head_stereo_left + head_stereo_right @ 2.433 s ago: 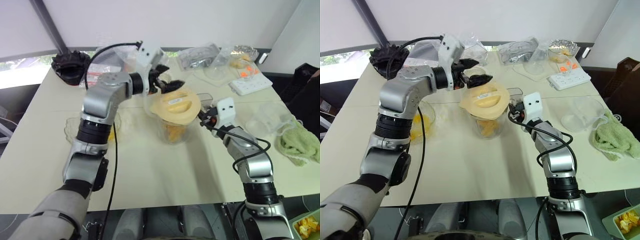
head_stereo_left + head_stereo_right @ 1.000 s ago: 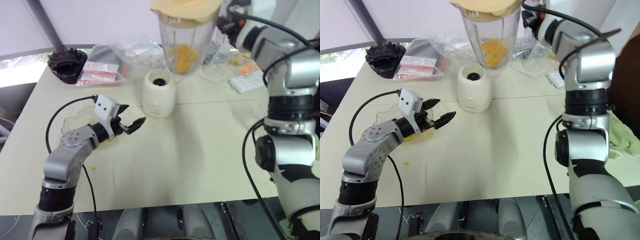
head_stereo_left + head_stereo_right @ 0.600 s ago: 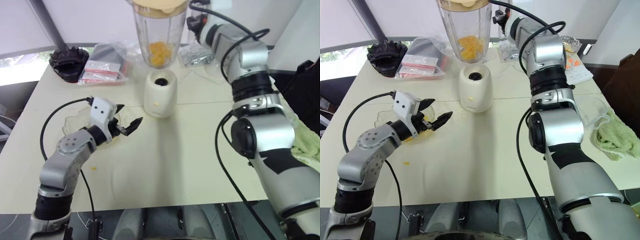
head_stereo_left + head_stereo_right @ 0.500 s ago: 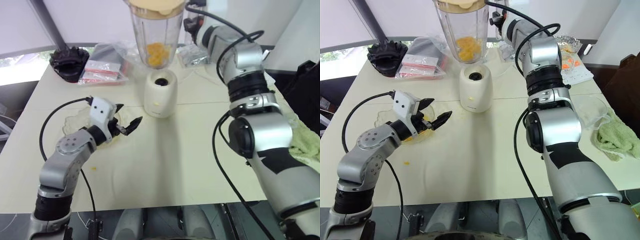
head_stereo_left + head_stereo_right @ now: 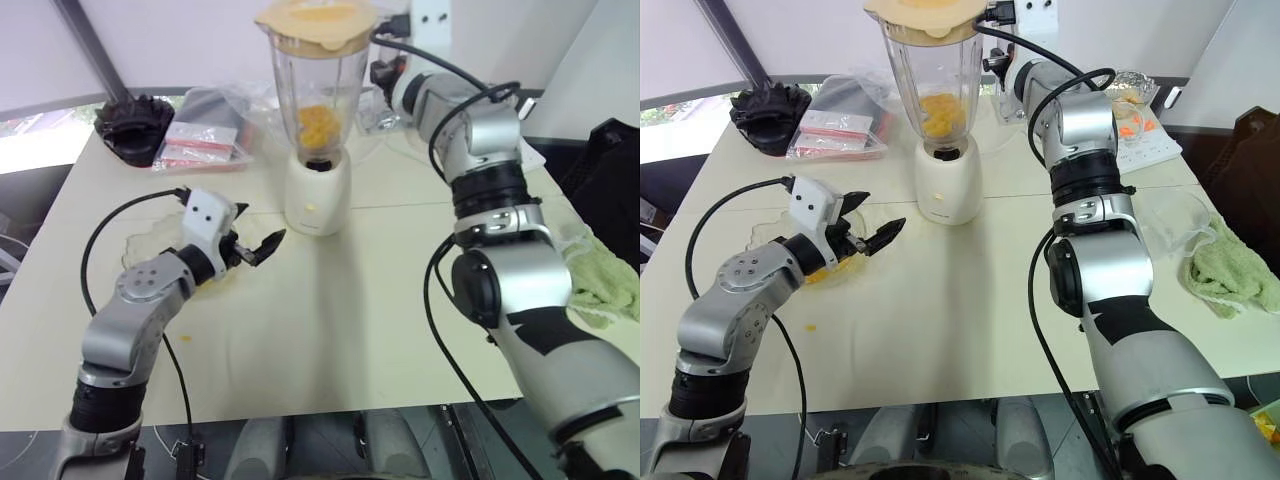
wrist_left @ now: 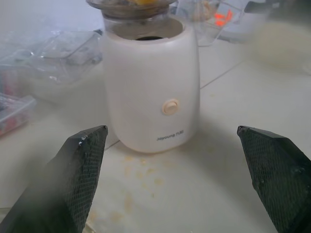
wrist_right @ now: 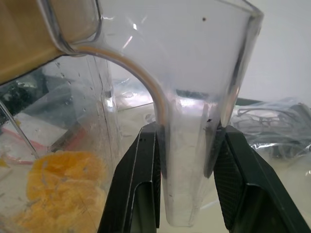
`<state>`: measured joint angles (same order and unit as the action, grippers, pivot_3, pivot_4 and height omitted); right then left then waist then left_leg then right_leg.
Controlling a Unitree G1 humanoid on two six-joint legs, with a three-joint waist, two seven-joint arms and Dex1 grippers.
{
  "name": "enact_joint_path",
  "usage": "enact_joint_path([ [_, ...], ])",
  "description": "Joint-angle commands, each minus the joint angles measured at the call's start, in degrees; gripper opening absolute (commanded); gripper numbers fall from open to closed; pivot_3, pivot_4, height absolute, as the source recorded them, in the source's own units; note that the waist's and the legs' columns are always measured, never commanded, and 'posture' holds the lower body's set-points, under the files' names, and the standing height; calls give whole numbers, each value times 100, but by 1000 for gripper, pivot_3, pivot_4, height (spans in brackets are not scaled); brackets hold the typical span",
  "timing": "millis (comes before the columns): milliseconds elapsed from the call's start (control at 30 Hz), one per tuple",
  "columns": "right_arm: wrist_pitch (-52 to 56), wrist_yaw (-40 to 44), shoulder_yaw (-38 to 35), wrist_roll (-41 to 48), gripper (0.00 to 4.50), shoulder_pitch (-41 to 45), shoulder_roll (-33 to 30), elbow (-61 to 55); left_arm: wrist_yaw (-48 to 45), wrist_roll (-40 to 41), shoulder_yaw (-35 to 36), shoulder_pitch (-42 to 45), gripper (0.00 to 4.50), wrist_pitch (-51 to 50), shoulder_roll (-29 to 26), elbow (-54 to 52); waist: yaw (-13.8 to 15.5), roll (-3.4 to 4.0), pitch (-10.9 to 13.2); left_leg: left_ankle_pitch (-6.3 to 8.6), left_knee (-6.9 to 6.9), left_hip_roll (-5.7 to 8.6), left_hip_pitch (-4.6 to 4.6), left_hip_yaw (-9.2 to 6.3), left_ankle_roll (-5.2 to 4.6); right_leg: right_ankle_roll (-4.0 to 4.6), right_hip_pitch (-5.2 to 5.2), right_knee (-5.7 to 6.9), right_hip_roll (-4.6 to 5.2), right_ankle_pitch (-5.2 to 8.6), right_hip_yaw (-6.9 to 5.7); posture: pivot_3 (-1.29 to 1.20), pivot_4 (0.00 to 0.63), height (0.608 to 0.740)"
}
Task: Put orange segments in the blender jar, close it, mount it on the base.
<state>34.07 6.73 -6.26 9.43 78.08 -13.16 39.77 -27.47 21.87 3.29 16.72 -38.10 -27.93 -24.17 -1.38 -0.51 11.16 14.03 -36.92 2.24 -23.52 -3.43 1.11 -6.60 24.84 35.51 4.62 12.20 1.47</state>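
Because the right tool [image 7: 187, 145] clamps the blender jar's [image 5: 316, 85] handle, it steadies the jar over the base [image 5: 318, 197]; left tool [image 5: 258, 246] waits, fingers apart.

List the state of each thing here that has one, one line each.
jar: lidded, upright, at the base's socket.
lid: on the jar.
orange segments: inside the jar.
base: upright on the table.
right gripper: shut on the jar's handle.
left gripper: open, empty.

black holder [image 5: 138, 125], plastic bags [image 5: 205, 130], green towel [image 5: 1230, 269]
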Motion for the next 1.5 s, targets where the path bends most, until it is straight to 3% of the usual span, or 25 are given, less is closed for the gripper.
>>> enact_joint_path([
  [33, 176, -116, -163, 128, 906, 23, 63, -667, -28, -36, 25, 172, 4453, 82, -58, 9, 2, 0, 0, 0, -1, 0, 0, 0, 0, 0, 0, 1, 0, 0, 0, 0, 150, 740],
  [567, 920, -431, -117, 17, 906, -491, 59, -1652, -145, -150, -145, 411, 4453, 209, -14, 308, 18, -1, -1, -1, -12, 0, 2, 0, 1, 1, -1, 15, 0, -1, 0, 0, 150, 740],
  [1500, 1198, -797, 187, -368, 906, -984, 312, -1664, -138, -271, -242, 422, 4453, 210, 16, 300, 22, -1, -2, -6, -18, 1, 14, 1, 8, 3, -6, 39, -1, 0, -1, 0, 150, 740],
])
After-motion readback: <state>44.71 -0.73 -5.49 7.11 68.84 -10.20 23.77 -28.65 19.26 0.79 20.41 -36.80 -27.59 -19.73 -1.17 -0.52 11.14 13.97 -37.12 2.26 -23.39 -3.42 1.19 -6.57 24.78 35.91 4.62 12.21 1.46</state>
